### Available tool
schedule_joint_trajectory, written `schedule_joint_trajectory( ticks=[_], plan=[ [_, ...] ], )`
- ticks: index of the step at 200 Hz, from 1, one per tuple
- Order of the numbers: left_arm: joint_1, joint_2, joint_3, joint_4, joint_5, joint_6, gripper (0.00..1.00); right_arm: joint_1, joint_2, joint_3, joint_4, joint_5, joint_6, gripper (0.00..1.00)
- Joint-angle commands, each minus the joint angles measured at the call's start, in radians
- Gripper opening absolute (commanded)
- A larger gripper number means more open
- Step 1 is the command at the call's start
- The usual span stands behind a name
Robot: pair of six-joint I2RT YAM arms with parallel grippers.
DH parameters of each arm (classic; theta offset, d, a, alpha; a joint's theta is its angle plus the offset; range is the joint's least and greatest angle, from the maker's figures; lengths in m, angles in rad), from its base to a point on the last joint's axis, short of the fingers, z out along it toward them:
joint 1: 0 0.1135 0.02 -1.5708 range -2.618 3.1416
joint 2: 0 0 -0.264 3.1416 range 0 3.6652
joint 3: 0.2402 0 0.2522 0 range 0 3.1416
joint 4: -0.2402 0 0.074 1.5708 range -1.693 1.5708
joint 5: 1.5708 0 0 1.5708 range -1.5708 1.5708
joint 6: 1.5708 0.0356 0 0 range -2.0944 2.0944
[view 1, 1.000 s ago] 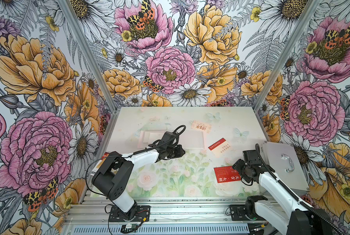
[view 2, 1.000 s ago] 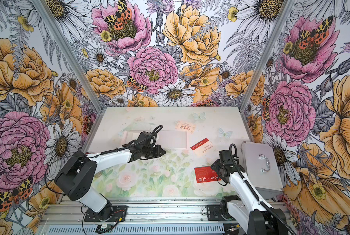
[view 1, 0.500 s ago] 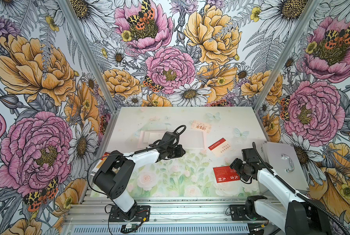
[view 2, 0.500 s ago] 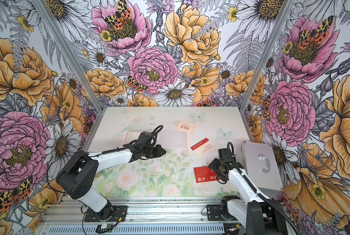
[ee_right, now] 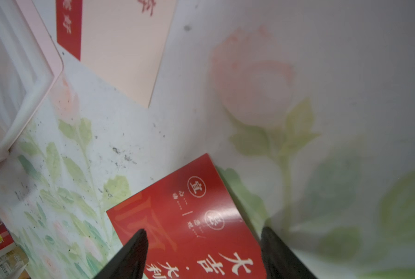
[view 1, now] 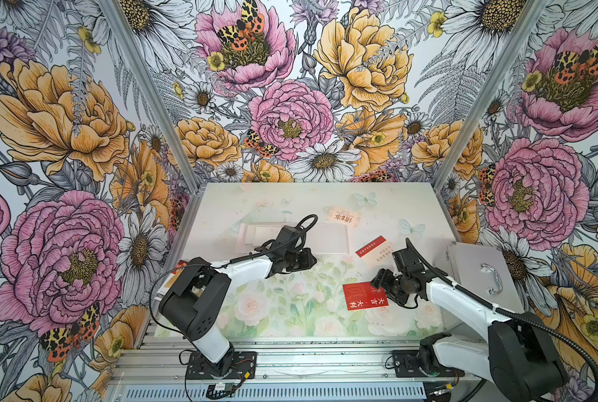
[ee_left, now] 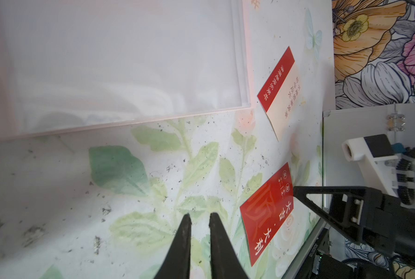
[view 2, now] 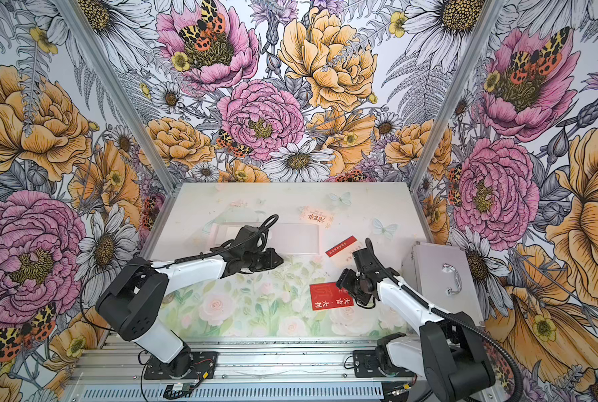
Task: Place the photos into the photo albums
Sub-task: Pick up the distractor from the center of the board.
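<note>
The right claw [ee_right: 202,232] hangs released, jaws wide, over one end of the red card [view 1: 363,298]. The card lies flat on the surface [view 1: 273,313], off the near right corner of the album [view 1: 328,238] and apart from it; a tip seems to touch the card. The step looks like sliding it left across the table. Being thin, stiff and glossy, the card offers no raised edge, so the claw would probably do best to come down low, pinch across the short side and tip one edge up before carrying it. The left claw [ee_left: 200,215], all but clenched on nothing, hovers by the album's near edge. The album seems to lie open, its frosted sleeves smooth and pliant, its pink cover round-cornered
</note>
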Motion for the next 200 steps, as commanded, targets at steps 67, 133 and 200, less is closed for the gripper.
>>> schedule_joint_trajectory(
  ticks=[67, 133, 200],
  plan=[
    [0.016, -0.095, -0.072, -0.016, -0.034, -0.013, 0.18, 0.242, 0.218, 0.116, 0.055, -0.106, 0.054, 0.75],
    [0.038, -0.217, -0.176, -0.148, 0.033, 0.005, 0.18, 0.277, 0.223, 0.12, 0.064, -0.097, -0.007, 0.75],
    [0.005, -0.166, -0.163, -0.171, 0.121, -0.007, 0.19, 0.276, 0.247, 0.123, 0.062, -0.041, -0.045, 0.75]
  ],
)
